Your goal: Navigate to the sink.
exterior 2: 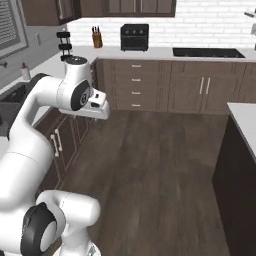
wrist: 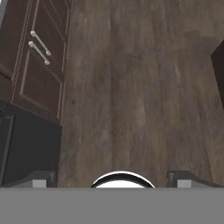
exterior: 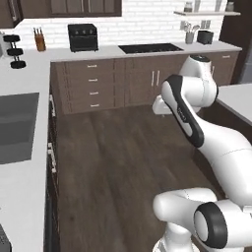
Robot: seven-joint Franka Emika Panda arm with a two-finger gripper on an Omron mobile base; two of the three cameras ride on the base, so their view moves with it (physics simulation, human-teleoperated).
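Observation:
The sink (exterior: 15,129) is a dark grey basin set into the white counter on the left, and its near part runs off the picture's edge. In the right base view a dark corner of the sink (exterior 2: 11,96) shows behind my arm; the tip of the faucet shows at the far left edge. My gripper (wrist: 111,180) hangs over the wood floor in the aisle, away from the sink. Its fingertips (wrist: 42,179) stand wide apart with nothing between them, so it is open. The hand (exterior 2: 99,107) sits at about counter height.
The back counter carries a flat black cooktop (exterior: 150,47), a black toaster oven (exterior: 82,37) and a knife block (exterior: 40,40). A dark island (exterior 2: 244,150) bounds the aisle on the right. Brown drawer cabinets (exterior: 91,86) line the back. The wood floor (exterior 2: 150,165) lies between.

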